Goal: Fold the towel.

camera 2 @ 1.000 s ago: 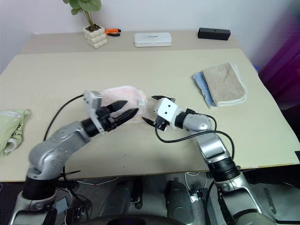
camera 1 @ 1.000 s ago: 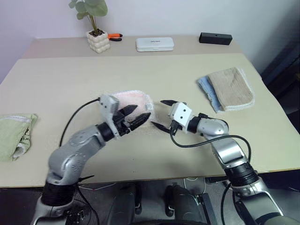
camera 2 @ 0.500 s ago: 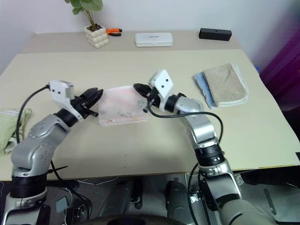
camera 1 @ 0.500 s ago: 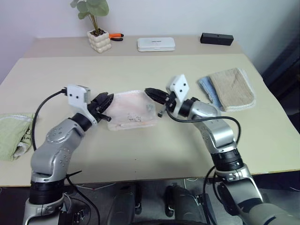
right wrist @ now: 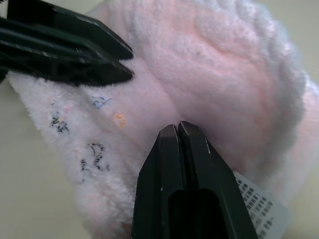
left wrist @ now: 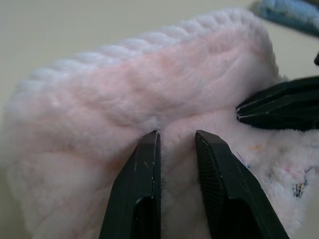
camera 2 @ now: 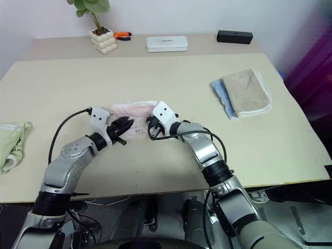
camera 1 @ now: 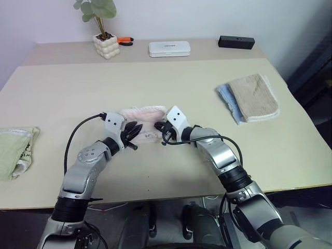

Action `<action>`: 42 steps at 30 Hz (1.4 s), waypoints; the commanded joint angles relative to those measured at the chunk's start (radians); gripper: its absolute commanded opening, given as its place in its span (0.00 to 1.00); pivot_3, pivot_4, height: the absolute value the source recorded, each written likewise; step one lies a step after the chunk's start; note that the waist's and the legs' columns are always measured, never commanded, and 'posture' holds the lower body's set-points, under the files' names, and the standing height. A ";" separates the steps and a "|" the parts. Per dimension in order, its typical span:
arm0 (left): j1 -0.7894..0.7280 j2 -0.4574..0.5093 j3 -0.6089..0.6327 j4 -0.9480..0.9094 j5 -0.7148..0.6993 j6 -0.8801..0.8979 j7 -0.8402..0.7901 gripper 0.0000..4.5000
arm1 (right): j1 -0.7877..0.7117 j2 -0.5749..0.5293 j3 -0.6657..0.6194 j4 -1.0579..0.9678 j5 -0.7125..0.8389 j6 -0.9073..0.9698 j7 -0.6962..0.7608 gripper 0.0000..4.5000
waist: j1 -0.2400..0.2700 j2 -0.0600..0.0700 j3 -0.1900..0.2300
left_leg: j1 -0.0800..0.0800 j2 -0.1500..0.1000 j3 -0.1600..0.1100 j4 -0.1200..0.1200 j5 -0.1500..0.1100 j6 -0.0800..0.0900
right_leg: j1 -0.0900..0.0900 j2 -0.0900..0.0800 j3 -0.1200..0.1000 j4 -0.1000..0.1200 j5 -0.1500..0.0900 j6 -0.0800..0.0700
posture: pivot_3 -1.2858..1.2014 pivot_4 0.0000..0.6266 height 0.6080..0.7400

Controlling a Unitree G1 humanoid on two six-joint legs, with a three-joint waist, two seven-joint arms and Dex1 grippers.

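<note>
1. You have the towel (camera 1: 147,120) lying bunched on the tan table (camera 1: 171,83), near its middle, between the two grippers. It is pale pink and fluffy, with a white ridged edge along the far side.
2. Your left gripper (left wrist: 175,137) has its two black fingers on the towel's near left part. The left wrist view shows them a narrow gap apart with pink pile between the tips, so they are open over the towel.
3. Your right gripper (right wrist: 178,128) sits at the towel's right end, its fingers pressed together into the pile. Whether any cloth is caught between them, you cannot tell.
4. Small dark embroidery (right wrist: 94,158) and a white care label (right wrist: 259,206) show on the towel beside the right gripper.
5. A beige towel (camera 1: 253,96) lies well apart on the right, a green towel (camera 1: 15,150) at the left edge.
</note>
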 commanded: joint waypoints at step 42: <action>-0.040 -0.186 0.548 -0.094 -0.795 0.193 0.460 0.02 | 0.131 -0.218 0.000 -0.411 0.047 -0.162 0.209 1.00 | 0.020 -0.001 0.000 | 0.001 0.001 -0.001 0.003 -0.004 0.003 | 0.002 0.000 0.000 -0.001 0.000 -0.001 | 0.52 0.24 0.96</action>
